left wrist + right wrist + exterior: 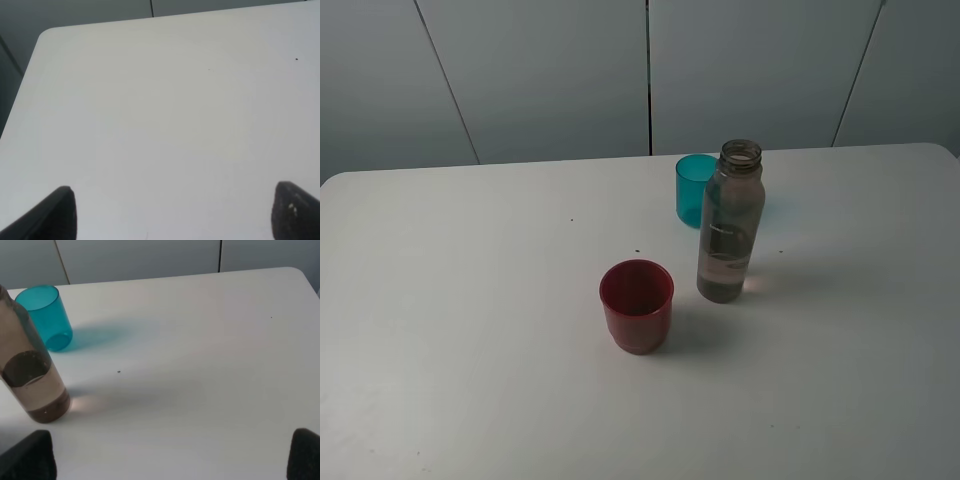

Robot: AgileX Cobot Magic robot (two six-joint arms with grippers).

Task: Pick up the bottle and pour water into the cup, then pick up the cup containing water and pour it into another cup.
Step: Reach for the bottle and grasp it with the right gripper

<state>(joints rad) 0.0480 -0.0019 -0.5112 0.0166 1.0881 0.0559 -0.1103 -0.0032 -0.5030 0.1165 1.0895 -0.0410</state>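
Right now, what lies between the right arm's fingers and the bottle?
In the right wrist view, only bare table separates the open fingers from the bottle.

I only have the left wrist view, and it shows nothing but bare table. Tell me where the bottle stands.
Observer: The bottle stands upright, right of centre in the high view, with its cap off.
Operator: Now place the teal cup.
Observer: The teal cup stands upright just behind the bottle, slightly to its left in the high view.
Operator: Report the right gripper.
Observer: The right gripper is open and empty. The bottle shows in its camera but is not between the fingers.
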